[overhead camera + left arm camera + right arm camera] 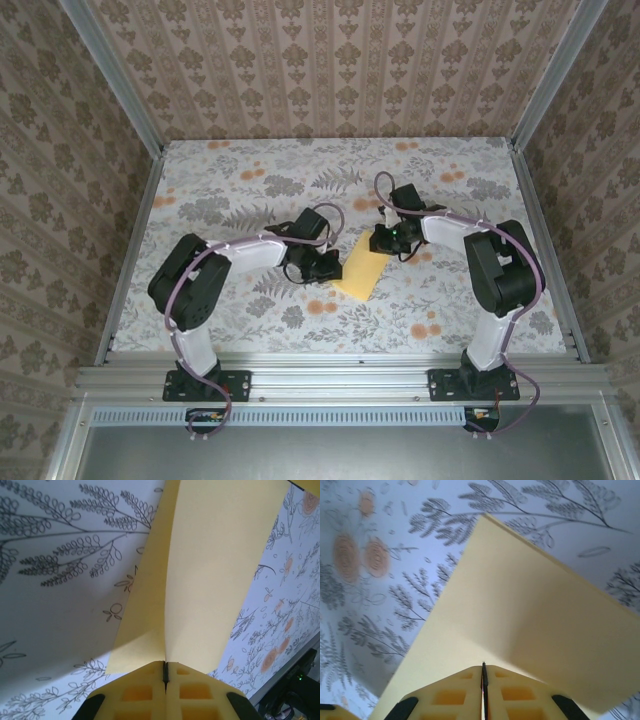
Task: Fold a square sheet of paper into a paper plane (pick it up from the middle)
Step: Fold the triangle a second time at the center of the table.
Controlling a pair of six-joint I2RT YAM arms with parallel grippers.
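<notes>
- Surface (230, 170): covered with a pale cloth printed with grey leaves and small orange flowers
- Left arm (200, 280) and right arm (500, 270): both reach inward and meet near the middle of the surface
- Square sheet of paper (362, 272): plain yellow-orange, near the centre of the surface and spanning the gap between the two grippers. It looks narrower than a square from above. The left wrist view (220, 570) shows two panels meeting along a line that runs away from the fingers. How much of the sheet touches the cloth cannot be told
- Left gripper (165, 667): closed, fingers pressed together on the near edge of the sheet, right at that line
- Right gripper (483, 667): slightly open, around the opposite edge, with the paper fanning out beyond it
- Step in hand, as judged: the first lengthwise half-fold that sets the centre crease. No pointed plane shape yet
- Next move calls for: aligning the two panels edge to edge, lowering the sheet onto the cloth and pressing the crease flat without letting it slip or skew
</notes>
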